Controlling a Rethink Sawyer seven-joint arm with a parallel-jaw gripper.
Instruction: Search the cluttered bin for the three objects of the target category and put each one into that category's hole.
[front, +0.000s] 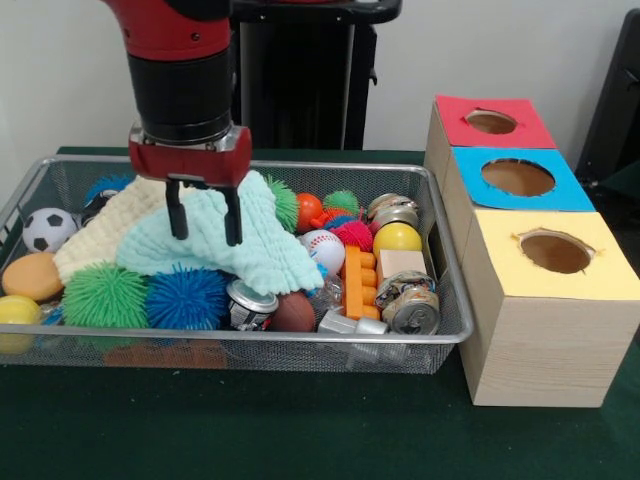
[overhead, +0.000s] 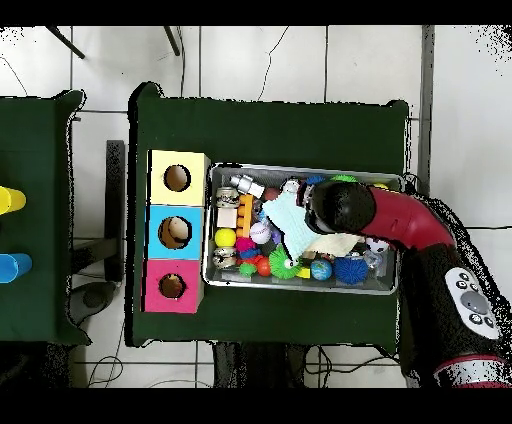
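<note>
The silver wire-mesh bin (front: 330, 164) is full of toys; it also shows in the overhead view (overhead: 300, 168). My gripper (front: 206, 220) hangs over its left-middle part, open, with both black fingers (front: 179, 212) hanging above a mint-green cloth (front: 265, 240). In the overhead view the arm (overhead: 400, 225) covers the gripper. No plush animal shows; the duck and the monkey are hidden. The round hole in the red top (front: 491, 122) is at the far end of the wooden box row, empty; it also shows in the overhead view (overhead: 172, 286).
A pale yellow cloth (front: 105, 235) lies beside the mint one. Green (front: 105, 295) and blue (front: 187, 298) spiky balls, drink cans (front: 410, 312), a baseball (front: 323, 250), a soccer ball (front: 47, 229) and an orange brick (front: 353, 282) crowd the bin. Blue-topped (front: 517, 177) and yellow-topped (front: 555, 252) holes stand nearer.
</note>
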